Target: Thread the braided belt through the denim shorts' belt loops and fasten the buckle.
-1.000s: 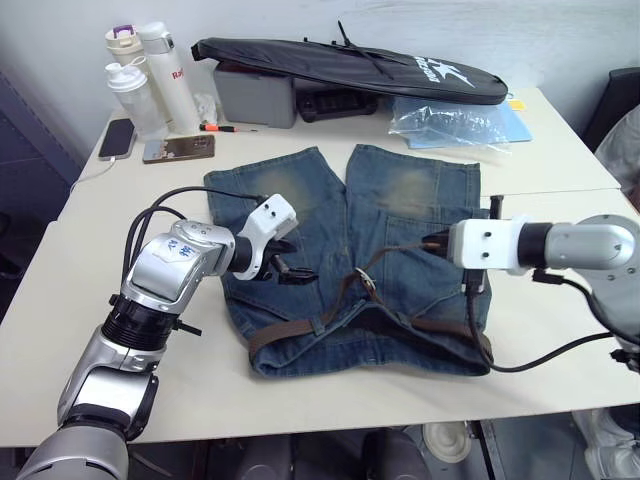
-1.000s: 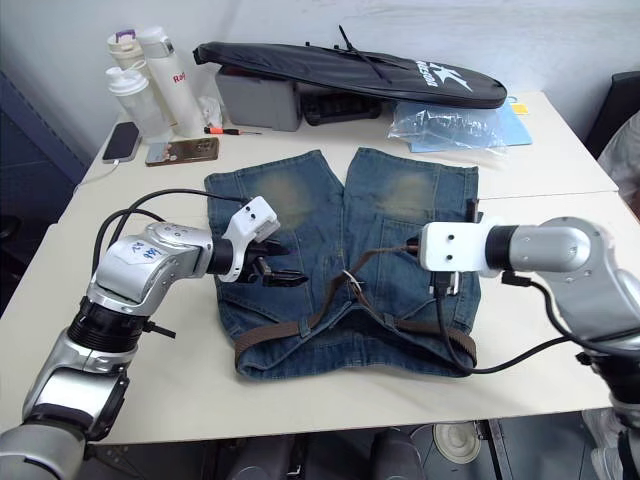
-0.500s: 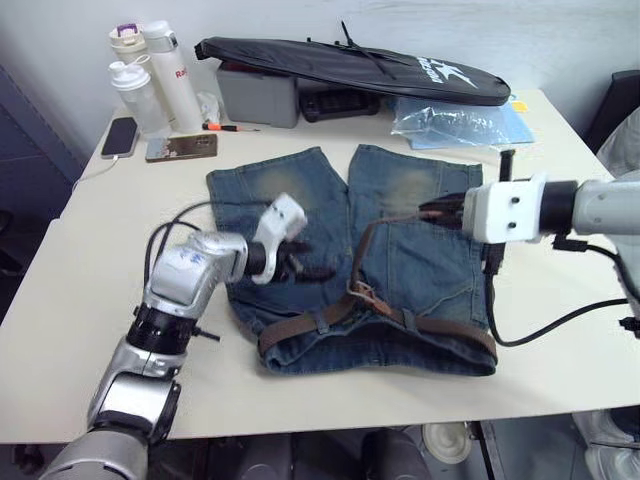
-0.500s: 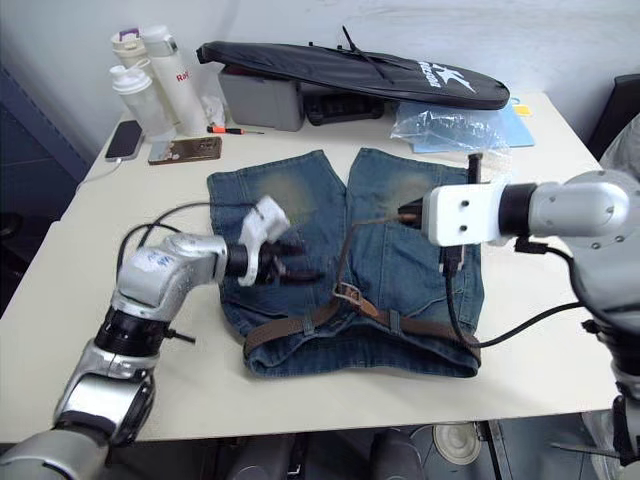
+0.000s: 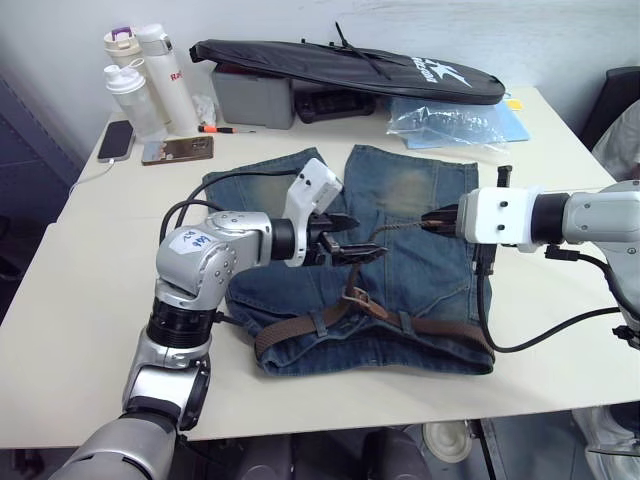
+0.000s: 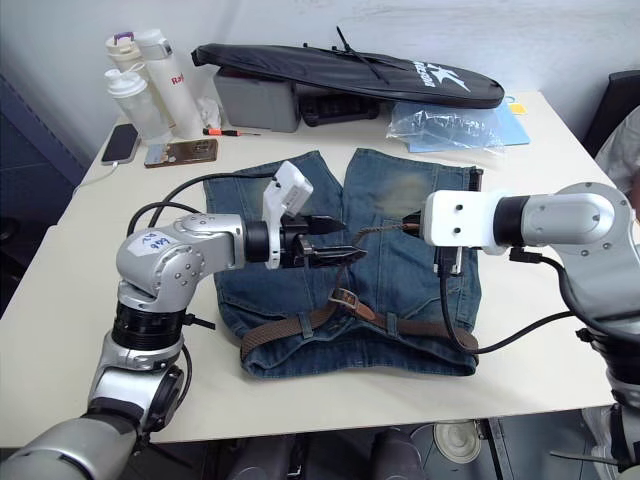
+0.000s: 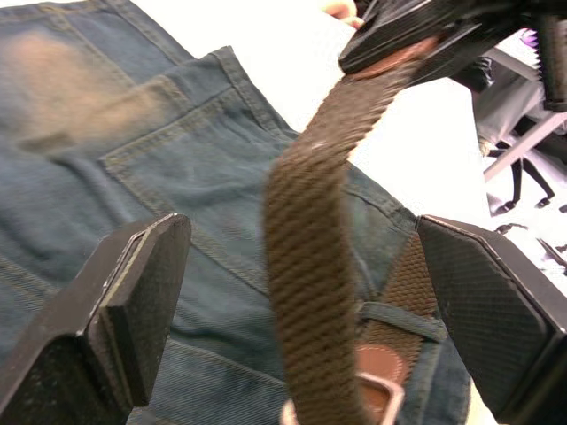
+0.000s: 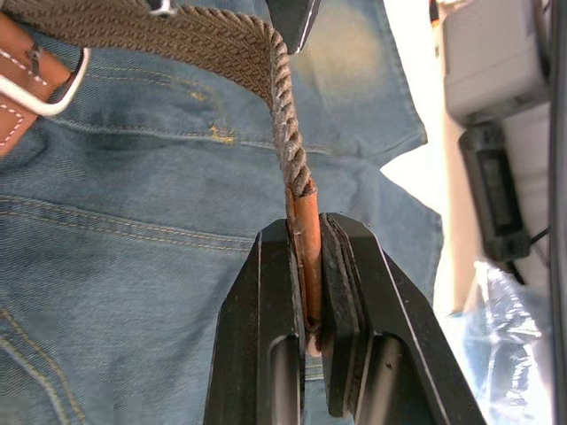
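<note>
Head views: shorts (image 5: pixel 400 250) flat mid-table, waistband on near edge; belt (image 5: pixel 420 326) already runs along waistband through loops (image 5: pixel 405 322), free end lifted up and right. Buckle (image 5: pixel 352 296) lies near centre. Step looks like fastening: tip is already thru buckle. R gripper (image 5: pixel 432 219) pinches belt tip; L gripper (image 5: pixel 365 251) just left of strap. Open table left/right; clutter only at far edge.

L wrist view: fingers (image 7: pixel 142 292) wide apart, straddling strap, not touching.

R wrist view: fingers (image 8: pixel 275 292) clamped narrow on leather tip.
</note>
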Controlling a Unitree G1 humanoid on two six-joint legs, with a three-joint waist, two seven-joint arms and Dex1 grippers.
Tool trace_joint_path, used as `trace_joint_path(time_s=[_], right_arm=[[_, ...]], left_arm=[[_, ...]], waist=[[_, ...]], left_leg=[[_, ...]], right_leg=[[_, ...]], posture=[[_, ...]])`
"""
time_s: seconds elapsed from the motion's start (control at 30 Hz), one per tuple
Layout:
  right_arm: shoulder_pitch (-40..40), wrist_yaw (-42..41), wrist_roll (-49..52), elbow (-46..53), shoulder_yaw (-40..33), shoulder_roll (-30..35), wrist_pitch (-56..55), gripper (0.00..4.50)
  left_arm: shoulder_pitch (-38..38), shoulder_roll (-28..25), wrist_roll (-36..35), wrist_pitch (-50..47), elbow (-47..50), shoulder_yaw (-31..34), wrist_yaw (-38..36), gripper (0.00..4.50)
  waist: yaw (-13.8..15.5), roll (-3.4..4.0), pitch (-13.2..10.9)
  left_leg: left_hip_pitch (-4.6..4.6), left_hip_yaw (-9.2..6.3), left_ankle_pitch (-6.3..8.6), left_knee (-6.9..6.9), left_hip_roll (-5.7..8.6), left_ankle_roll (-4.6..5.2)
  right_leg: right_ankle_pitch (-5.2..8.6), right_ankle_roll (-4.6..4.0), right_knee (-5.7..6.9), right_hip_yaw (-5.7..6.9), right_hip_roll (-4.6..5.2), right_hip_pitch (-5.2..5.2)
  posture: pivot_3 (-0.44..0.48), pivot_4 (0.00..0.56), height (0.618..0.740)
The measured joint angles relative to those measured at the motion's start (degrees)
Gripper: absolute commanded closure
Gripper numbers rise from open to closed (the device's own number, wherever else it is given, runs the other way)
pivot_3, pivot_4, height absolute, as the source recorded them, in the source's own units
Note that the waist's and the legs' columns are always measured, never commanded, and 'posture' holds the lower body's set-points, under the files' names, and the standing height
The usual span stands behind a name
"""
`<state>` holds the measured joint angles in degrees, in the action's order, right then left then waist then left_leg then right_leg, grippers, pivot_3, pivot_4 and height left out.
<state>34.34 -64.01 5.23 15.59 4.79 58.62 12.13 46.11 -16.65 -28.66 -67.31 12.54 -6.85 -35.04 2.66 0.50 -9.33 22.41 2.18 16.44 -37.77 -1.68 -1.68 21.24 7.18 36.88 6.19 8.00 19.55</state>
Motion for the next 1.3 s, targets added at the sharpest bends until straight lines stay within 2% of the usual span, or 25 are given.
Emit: trace_joint_path(time_s=[0.07,0.17,0.33,0.37,0.43,0.6,0.73,0.83,0.9,1.0,1.07,1.13,1.23,1.3], right_arm=[[-0.13,0.09,-0.05,0.09,0.0,0.0,0.54,4.5],[-0.31,0.16,-0.14,0.11,0.0,0.0,0.81,4.5],[-0.31,0.41,-0.57,0.6,0.0,-0.02,1.78,4.5],[-0.31,0.47,-0.63,0.76,0.0,-0.05,1.88,4.5],[-0.31,0.58,-0.68,0.85,0.0,-0.28,2.48,4.5],[-1.34,1.29,0.73,1.92,-0.52,-1.74,7.73,4.5],[-2.86,1.12,6.79,5.77,-1.76,-3.12,16.35,2.78],[-4.39,0.98,15.98,10.76,-7.0,-3.12,26.64,1.34],[-5.73,1.38,22.55,13.16,-12.09,-2.99,34.14,0.44],[-9.28,3.0,30.45,15.77,-16.87,-3.33,42.81,0.44],[-10.62,5.93,35.92,17.2,-18.81,-5.77,48.01,0.44],[-10.9,8.13,38.15,17.87,-19.01,-7.44,49.9,0.44],[-12.3,13.27,40.08,18.07,-18.38,-11.98,51.51,0.44],[-12.85,15.12,40.01,17.68,-16.84,-12.23,51.7,0.96]], left_arm=[[-0.01,0.05,0.01,-0.01,0.37,-1.0,0.7,0.02],[-0.13,1.15,0.57,0.08,0.1,-1.03,3.06,0.85],[-0.11,3.12,1.14,0.21,-1.24,-1.05,5.64,3.06],[-0.11,3.33,1.21,0.21,-1.84,-1.06,6.01,3.64],[-0.08,3.62,1.44,0.2,-2.23,-1.1,6.47,4.43],[0.42,4.52,1.75,-0.25,-3.22,-1.18,7.4,4.47],[0.51,5.25,1.74,-2.64,-4.74,-0.78,8.69,4.5],[0.51,6.23,1.61,-6.23,-5.92,-0.04,10.38,4.5],[0.39,7.33,1.57,-8.98,-7.75,2.92,12.25,4.5],[0.3,11.2,1.06,-13.1,-9.39,10.26,15.38,4.5],[0.31,14.12,0.67,-16.24,-9.65,15.66,17.51,4.5],[0.32,16.15,0.28,-18.39,-9.69,19.21,18.66,4.5],[0.8,20.49,-0.59,-23.28,-9.02,27.77,20.79,4.5],[0.8,21.04,-1.63,-24.73,-8.61,30.63,21.61,4.5]], waist=[[0.0,0.0,0.0],[0.05,0.0,0.0],[0.08,0.0,0.0],[0.07,0.0,0.0],[0.05,0.0,0.0],[0.16,0.0,0.0],[0.21,-0.01,-0.01],[0.29,-0.07,-0.05],[0.28,-0.18,-0.11],[0.37,-0.28,-0.17],[0.37,-0.3,-0.18],[0.26,-0.32,-0.19],[0.26,-0.36,-0.22],[0.25,-0.36,-0.22]], left_leg=[[-0.01,0.01,0.0,0.0,0.0,0.0],[0.0,0.0,0.0,-0.03,0.0,0.0],[0.0,0.0,0.0,-0.04,0.01,0.0],[0.0,0.01,0.0,-0.04,0.01,0.0],[0.0,0.01,0.0,-0.03,0.0,0.0],[0.0,-0.01,0.0,-0.05,0.01,0.0],[0.04,-0.04,0.0,-0.07,0.01,0.0],[0.06,-0.1,0.01,-0.06,0.01,0.01],[0.06,-0.12,0.01,-0.07,0.0,0.02],[0.07,-0.15,0.03,-0.08,-0.01,0.06],[0.08,-0.14,0.04,-0.08,-0.01,0.06],[0.05,-0.12,0.04,-0.06,0.0,0.05],[0.06,-0.11,0.04,-0.01,0.01,0.04],[0.06,-0.09,0.04,-0.01,0.02,0.04]], right_leg=[[0.0,0.0,-0.01,-0.02,0.0,-0.01],[0.0,0.0,-0.01,-0.01,0.0,-0.01],[0.0,0.0,0.0,0.0,0.0,-0.01],[0.0,0.0,0.0,0.0,0.0,-0.01],[0.0,0.0,-0.01,0.0,0.0,-0.01],[0.0,0.0,0.0,0.01,0.0,-0.02],[0.0,0.0,0.0,0.02,0.0,-0.01],[0.0,0.0,0.0,0.07,0.0,-0.05],[-0.01,-0.01,-0.01,0.09,0.0,-0.07],[-0.01,-0.01,-0.05,0.13,0.02,-0.1],[-0.01,-0.01,-0.04,0.13,0.05,-0.07],[-0.01,-0.01,-0.02,0.12,0.05,-0.08],[-0.01,-0.01,-0.03,0.14,0.05,-0.03],[-0.01,-0.01,-0.01,0.12,0.06,-0.01]], posture=[[0.0,0.15,0.652],[0.0,0.15,0.652],[0.0,0.15,0.652],[0.0,0.15,0.652],[0.0,0.15,0.652],[0.0,0.15,0.652],[0.0,0.15,0.652],[0.0,0.15,0.652],[0.0,0.15,0.652],[0.0,0.15,0.652],[0.0,0.15,0.652],[0.0,0.15,0.652],[0.0,0.15,0.652],[0.0,0.15,0.652]])
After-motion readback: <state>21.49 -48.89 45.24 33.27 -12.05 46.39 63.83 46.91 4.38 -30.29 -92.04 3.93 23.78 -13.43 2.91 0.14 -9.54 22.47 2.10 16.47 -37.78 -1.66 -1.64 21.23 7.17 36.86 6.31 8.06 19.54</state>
